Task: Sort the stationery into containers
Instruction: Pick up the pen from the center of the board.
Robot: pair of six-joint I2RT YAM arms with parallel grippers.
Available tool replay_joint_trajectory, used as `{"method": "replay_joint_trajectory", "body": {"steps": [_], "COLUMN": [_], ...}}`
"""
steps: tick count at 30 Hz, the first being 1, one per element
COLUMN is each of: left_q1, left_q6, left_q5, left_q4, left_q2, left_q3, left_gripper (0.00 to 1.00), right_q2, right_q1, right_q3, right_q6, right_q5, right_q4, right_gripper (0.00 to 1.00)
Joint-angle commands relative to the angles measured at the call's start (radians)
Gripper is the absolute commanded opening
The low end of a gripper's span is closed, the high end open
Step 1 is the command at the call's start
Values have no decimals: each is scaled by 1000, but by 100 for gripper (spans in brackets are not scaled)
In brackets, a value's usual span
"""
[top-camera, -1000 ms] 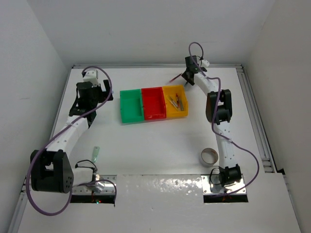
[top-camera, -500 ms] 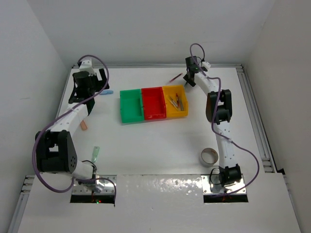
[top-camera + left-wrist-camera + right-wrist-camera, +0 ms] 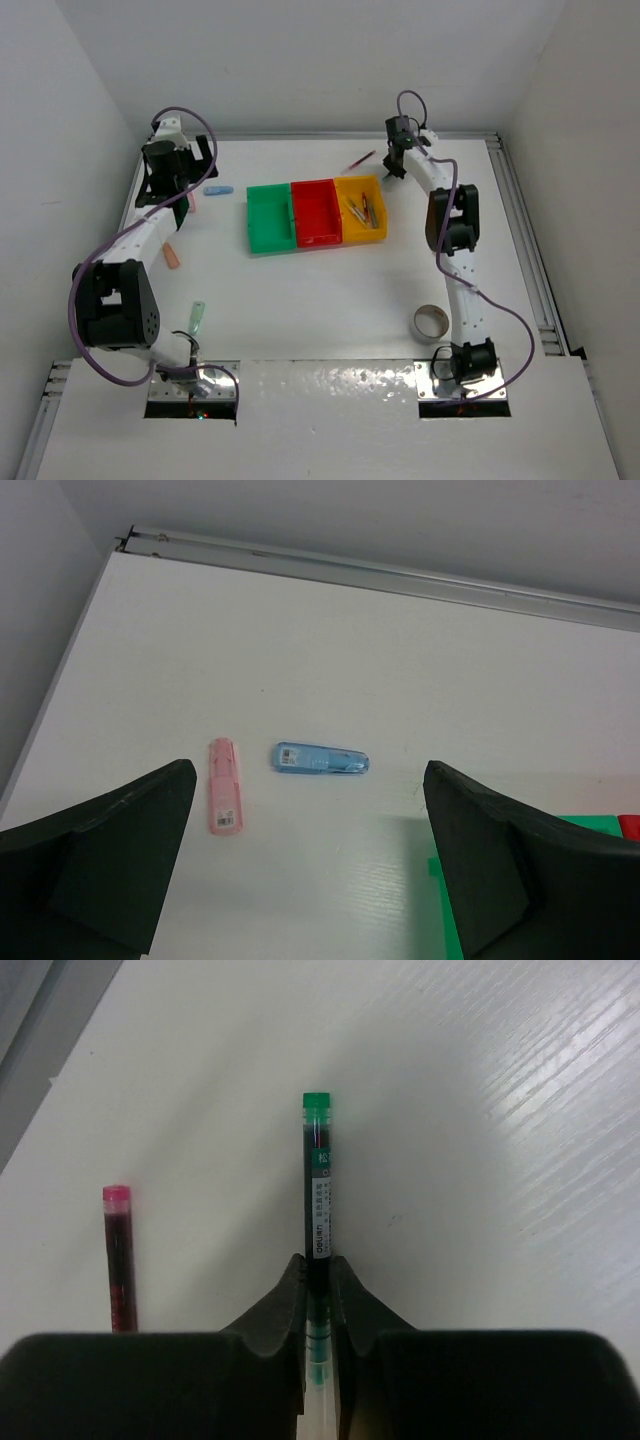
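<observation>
My left gripper [image 3: 178, 172] is open and empty at the far left of the table. In the left wrist view it [image 3: 308, 780] hovers just short of a pink eraser-like piece [image 3: 224, 785] and a blue piece [image 3: 321, 759], which also shows in the top view [image 3: 218, 190]. My right gripper [image 3: 318, 1282] is shut on a dark pen with a green cap [image 3: 318, 1195], low over the table behind the yellow bin [image 3: 375, 236]. A red pen [image 3: 119, 1260] lies beside it, apart, and shows in the top view too [image 3: 359, 160]. The green bin [image 3: 270, 222] and the red bin [image 3: 317, 214] look empty.
The yellow bin holds a few pens [image 3: 361, 208]. A salmon piece [image 3: 173, 257] and a pale green piece [image 3: 198, 318] lie at the near left. A tape roll [image 3: 432, 322] sits by the right arm. White walls close in the back and sides.
My left arm has swung back and left toward the far corner, uncovering the blue, pink and salmon pieces. My right gripper has shifted slightly right, away from the red pen.
</observation>
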State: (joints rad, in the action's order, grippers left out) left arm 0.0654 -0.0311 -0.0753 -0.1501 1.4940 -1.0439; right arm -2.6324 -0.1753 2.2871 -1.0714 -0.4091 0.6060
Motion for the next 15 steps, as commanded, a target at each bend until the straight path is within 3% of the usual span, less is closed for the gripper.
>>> {"method": "replay_joint_trajectory", "body": {"steps": [1,6,10,15], "left_q1": [17,19,19,13], "left_q6": [3,-7,-13,-21], "left_q5": [29,48,58,63], "left_q4": [-37,-40,-40,-39], "left_q2": [-3,-3,-5,-12], "left_q3": [-42,-44,-42,-44], "left_gripper": [95,95,95,95], "right_q2": [35,121,196,342], "right_q1": [31,40,42,30], "right_q3": [-53,-184,-253,-405], "right_q6": [-18,56,245,518], "right_q5": [1,-31,-43,-29], "right_q4": [101,61,-14,-253], "right_gripper": [7,0,0,0]}}
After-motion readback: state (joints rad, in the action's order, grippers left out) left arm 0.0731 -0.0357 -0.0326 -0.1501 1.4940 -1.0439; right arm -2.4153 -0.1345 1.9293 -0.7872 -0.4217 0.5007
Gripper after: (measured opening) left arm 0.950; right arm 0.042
